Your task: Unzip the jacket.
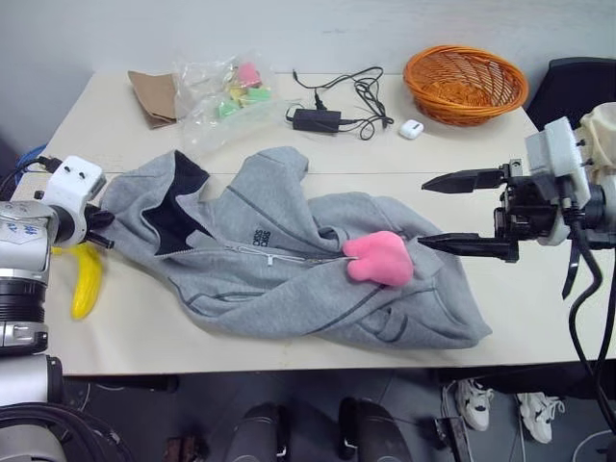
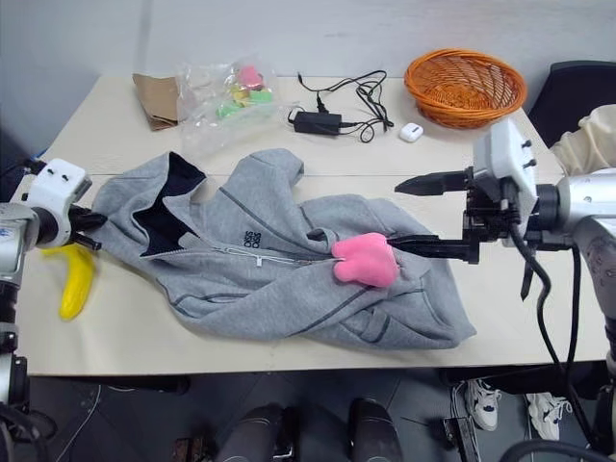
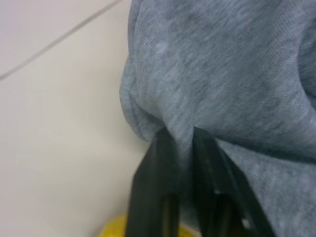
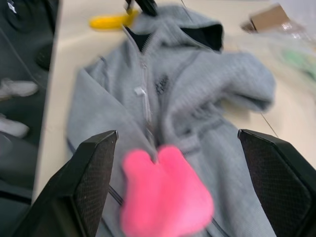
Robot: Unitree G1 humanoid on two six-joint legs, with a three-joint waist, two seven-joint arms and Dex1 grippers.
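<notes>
Jacket (image 1: 279,260): light grey fleece hoodie lying crumpled across the middle of the beige table (image 1: 144,337), hood with dark lining toward the robot's left, hem toward its right; dark seam lines and a small dark chest logo face up.
Zipper (image 1: 274,255): runs from the collar toward the hem; it looks closed along the stretch in sight, with a small pale pull about midway.
Left gripper (image 3: 180,143): at the hood edge of the jacket; its 2 black fingers stand close together with a fold of grey fleece between them, pinching the cloth.
Right gripper (image 1: 460,214): held above the jacket's hem end, pointing toward the robot's left; its 2 fingers are spread wide and hold nothing.
Pink plush (image 1: 380,258): soft heart-like toy resting on the jacket, just beside the lower right finger.
Banana (image 1: 85,279): yellow, on the table next to the left gripper.
Far edge of the table: orange wicker basket (image 1: 465,83), black charger with cable (image 1: 337,108), small white case (image 1: 411,129), clear bag of coloured pieces (image 1: 223,96), brown paper piece (image 1: 154,94).
</notes>
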